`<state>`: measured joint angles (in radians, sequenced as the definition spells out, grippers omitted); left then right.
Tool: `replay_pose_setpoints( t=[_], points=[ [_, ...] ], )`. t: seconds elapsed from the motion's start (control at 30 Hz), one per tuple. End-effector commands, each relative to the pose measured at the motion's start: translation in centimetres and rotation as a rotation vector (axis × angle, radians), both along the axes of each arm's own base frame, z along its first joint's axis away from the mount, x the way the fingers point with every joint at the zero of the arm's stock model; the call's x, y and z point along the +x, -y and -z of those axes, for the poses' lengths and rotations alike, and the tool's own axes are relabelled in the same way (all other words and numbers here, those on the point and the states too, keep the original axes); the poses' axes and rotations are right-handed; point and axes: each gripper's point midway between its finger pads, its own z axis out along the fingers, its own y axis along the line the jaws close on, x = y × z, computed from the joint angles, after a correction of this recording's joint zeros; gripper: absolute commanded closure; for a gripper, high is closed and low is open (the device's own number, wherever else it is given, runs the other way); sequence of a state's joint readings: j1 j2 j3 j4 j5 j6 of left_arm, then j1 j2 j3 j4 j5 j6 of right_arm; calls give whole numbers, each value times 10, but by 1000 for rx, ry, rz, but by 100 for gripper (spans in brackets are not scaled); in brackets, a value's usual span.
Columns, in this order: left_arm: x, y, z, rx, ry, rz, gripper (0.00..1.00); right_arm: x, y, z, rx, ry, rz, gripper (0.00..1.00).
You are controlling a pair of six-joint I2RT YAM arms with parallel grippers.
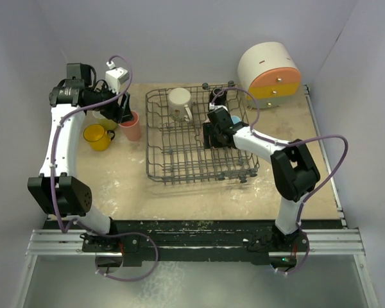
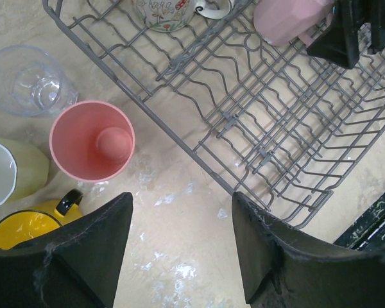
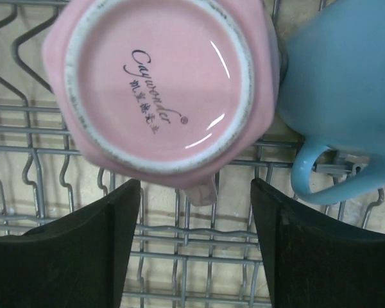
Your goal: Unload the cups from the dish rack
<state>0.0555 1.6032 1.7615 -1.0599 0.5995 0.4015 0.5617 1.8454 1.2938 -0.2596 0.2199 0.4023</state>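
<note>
The dark grey wire dish rack (image 1: pixel 179 160) stands mid-table. A cream floral mug (image 1: pixel 179 102) sits at its back. My right gripper (image 1: pixel 214 131) is open inside the rack. In the right wrist view its jaws (image 3: pixel 196 192) stand apart just below an upside-down pink cup (image 3: pixel 160 83), with a light blue mug (image 3: pixel 346 90) to the right. My left gripper (image 1: pixel 124 114) is open and empty over the table, left of the rack (image 2: pixel 263 115). Beside it stand a salmon cup (image 2: pixel 93 140), a clear glass (image 2: pixel 27 80), a yellow-green cup (image 2: pixel 9 173) and an orange-yellow mug (image 2: pixel 25 228).
A round white container with orange and yellow drawers (image 1: pixel 269 67) stands at the back right. White walls close in the table on three sides. The cups on the table cluster at the left (image 1: pixel 97 136).
</note>
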Motion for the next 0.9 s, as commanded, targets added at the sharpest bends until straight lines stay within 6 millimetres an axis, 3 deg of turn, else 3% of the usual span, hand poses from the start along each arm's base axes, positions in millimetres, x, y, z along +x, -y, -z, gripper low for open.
replay_pose_setpoints(
  t=[0.0,0.17,0.27,0.4,0.7,0.87],
  points=[
    [0,7,-23,-54,83,3,32,23,-7,-22,5,95,-4,32],
    [0,-2,-28,-5,115,-36,25,26,-14,-19,19,107,-23,47],
    [-1,-7,-39,4,152,-61,14,26,-16,-21,11,118,-22,59],
    [-8,1,-48,-33,178,-27,0,26,-16,-32,1,140,-15,73],
    [-11,1,-37,-11,173,10,1,26,-14,-87,33,220,-7,98],
    [-15,2,-38,0,208,29,1,21,-23,-126,94,265,-31,100]
  ],
)
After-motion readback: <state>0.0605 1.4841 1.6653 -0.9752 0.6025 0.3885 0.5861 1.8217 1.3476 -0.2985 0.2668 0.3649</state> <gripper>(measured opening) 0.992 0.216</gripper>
